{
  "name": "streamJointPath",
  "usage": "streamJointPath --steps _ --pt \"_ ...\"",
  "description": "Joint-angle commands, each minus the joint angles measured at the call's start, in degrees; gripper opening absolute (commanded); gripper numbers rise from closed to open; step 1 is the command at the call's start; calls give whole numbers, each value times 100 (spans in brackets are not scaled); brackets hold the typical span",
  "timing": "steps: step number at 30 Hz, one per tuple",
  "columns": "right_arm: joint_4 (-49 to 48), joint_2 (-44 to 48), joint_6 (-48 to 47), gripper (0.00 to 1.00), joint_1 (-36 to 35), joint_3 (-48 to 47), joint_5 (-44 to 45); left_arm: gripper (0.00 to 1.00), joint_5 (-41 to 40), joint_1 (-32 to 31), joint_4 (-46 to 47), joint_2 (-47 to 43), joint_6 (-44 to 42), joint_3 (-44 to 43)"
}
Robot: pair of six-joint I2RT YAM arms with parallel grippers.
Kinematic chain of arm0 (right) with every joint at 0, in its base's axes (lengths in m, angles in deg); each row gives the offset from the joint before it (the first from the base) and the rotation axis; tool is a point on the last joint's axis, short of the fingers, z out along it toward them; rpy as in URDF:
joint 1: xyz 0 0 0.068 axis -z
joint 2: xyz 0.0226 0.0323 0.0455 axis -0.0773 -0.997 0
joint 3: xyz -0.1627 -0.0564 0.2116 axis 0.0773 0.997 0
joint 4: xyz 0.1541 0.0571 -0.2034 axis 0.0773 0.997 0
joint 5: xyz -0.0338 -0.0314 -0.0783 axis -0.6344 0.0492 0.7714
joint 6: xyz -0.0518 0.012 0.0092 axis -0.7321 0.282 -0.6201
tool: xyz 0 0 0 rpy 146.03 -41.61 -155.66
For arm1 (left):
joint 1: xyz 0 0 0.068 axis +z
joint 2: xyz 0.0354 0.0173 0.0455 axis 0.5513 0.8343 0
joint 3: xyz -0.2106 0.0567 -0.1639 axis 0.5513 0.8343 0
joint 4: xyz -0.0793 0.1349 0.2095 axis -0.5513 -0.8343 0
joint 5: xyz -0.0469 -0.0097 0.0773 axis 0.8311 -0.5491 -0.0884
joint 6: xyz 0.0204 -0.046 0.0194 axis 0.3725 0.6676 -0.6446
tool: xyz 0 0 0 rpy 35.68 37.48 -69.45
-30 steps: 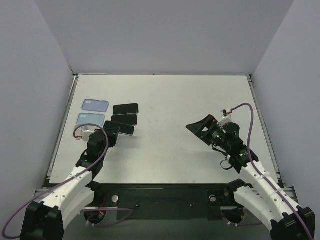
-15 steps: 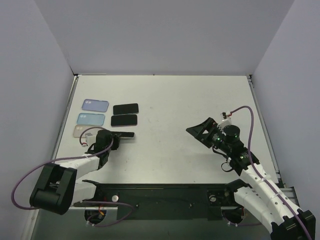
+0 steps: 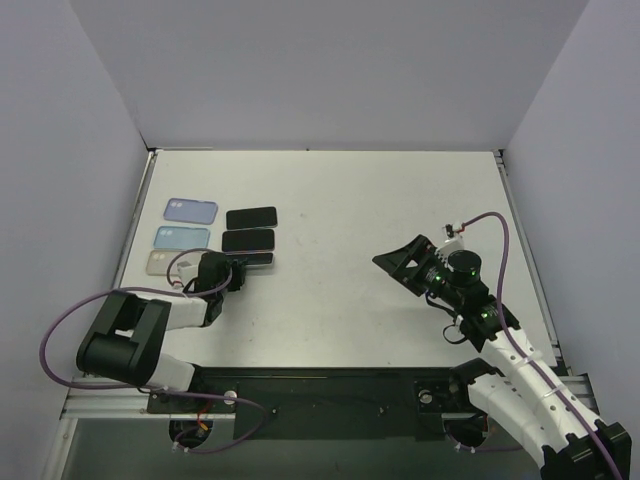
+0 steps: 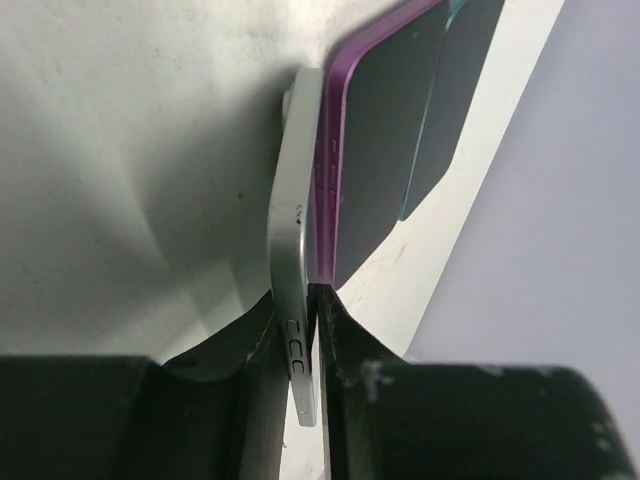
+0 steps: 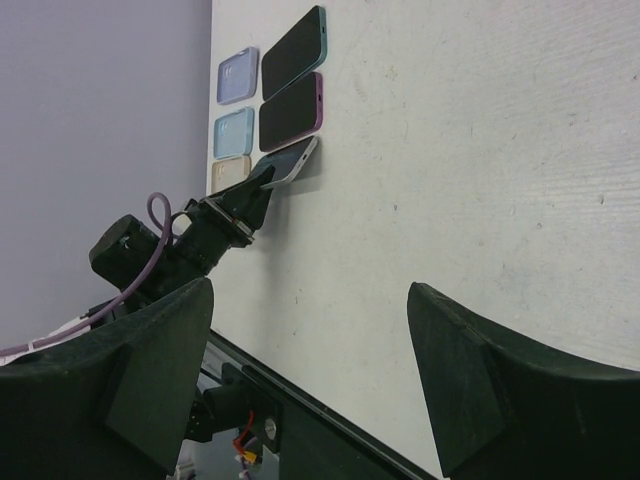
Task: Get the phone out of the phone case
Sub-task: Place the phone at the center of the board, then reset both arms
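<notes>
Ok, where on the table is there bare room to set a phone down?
The widest bare stretch of the table lies between the column of phones and the open right gripper; the far strip along the back wall is bare too. The left edge is crowded: cases, phones, and the left gripper clamped on the silver phone.

We see a white tabletop (image 3: 380, 200) boxed in by pale grey walls (image 3: 330, 70) on three sides, a black rail (image 3: 330, 396) along its near edge.
</notes>
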Motion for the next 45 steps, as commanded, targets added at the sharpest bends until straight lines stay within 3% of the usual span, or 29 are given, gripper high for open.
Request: streamJointPath --steps 1,4,10,12,17,21,25,26,29,32,38,45 --pt "-58 115 11 73 56 40 -69 31 219 85 -38 106 92 -95" --pt "-67 124 11 73 56 58 -51 40 378 85 -239 -16 180 -33" --pt "-111 54 11 73 73 49 -69 70 878 234 -959 -657 303 11" --pt "-129 36 28 73 73 66 -78 71 1080 313 -1327 -868 295 -50" --pt "-146 53 46 73 82 66 -113 72 1503 551 -3276 -1466 -30 -507" --pt "29 45 -42 73 91 5 -43 72 1233 665 -4228 -2064 -1126 -1244" --pt "634 45 -489 75 100 -232 281 70 1160 376 -4142 -2030 -3490 -2674" --pt "801 45 -699 77 100 -363 378 66 1196 280 -4151 -1934 -4346 -2887" --pt "1792 62 -1183 80 100 -828 974 64 322 -841 -4152 -2134 -5767 -3600" --pt "2750 124 -1727 84 91 -1225 1669 65 -420 -1697 -3792 -2521 -6962 -3584" --pt "3825 422 -2441 88 91 -1990 3085 71 -342 -1954 -3263 -3242 -7544 -3505" --pt "4082 1275 -2793 93 100 -2342 4237 74 -719 -1954 -3061 -4014 -8037 -3637"
